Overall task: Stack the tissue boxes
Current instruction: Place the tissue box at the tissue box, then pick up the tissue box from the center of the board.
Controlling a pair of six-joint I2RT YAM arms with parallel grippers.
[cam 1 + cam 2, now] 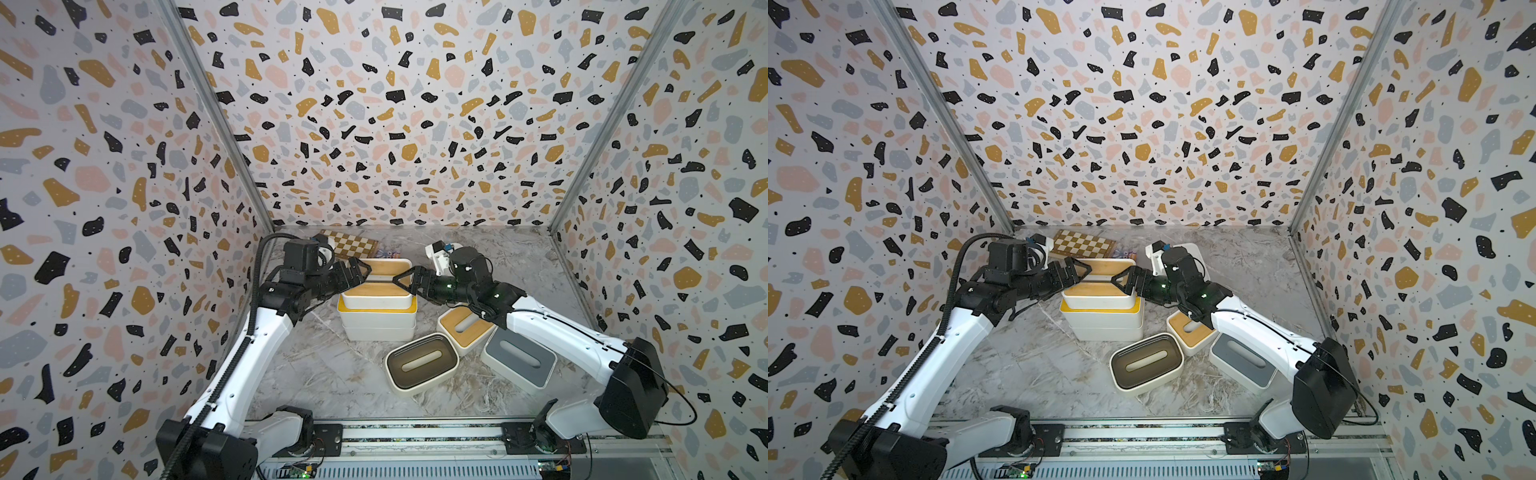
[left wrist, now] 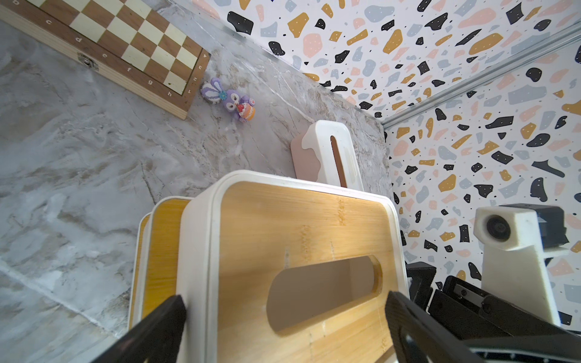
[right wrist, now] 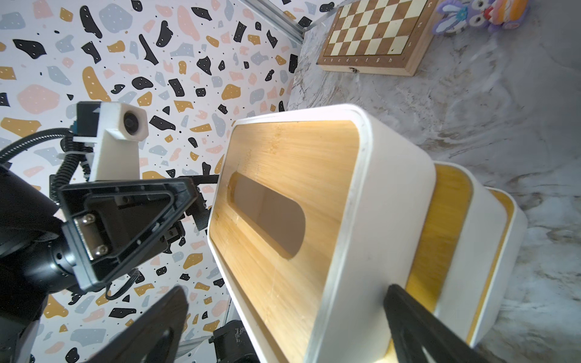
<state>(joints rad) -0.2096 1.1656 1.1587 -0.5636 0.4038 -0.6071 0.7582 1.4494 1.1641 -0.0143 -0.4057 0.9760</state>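
1. Centrally, three tissue boxes stand stacked on the marble desk (image 1: 316, 374). The wood-lidded top box (image 1: 374, 286) sits on the upper yellow-lidded box (image 1: 376, 311), which sits on the lower yellow-lidded box (image 1: 378, 332). The top box sits shifted toward the back wall, so a yellow rim shows along the near side.
2. The left gripper (image 1: 360, 269) hangs at the top box's left short end, jaws wide open. In the left wrist view its fingers (image 2: 157, 327) straddle the box's width, with the oval slot between them. I cannot tell whether the pads touch the walls.
3. The right gripper (image 1: 405, 279) hangs at the opposite short end, facing the left one across the lid, jaws also wide open. In the right wrist view one finger (image 3: 151, 323) stands clear of the box, with patterned wall showing between them. The other finger (image 3: 418, 320) overlaps the box's short end wall.
4. Three loose boxes lie on the desk to the right of the stack.
   - The olive-lidded box (image 1: 422, 365) is nearest the front.
   - The second wood-lidded box (image 1: 463, 326) is just beside it, partly under the right forearm.
   - The grey-lidded box (image 1: 519, 359) is farther right, also partly under that arm.
5. The white-lidded box (image 2: 330, 151) also sits to the right of the stack, toward the back wall. In both top views the right wrist mostly hides it.
6. The chessboard (image 1: 351, 245) lies at the back, left of centre, with a small purple bunny toy (image 2: 228, 99) just beside its corner.
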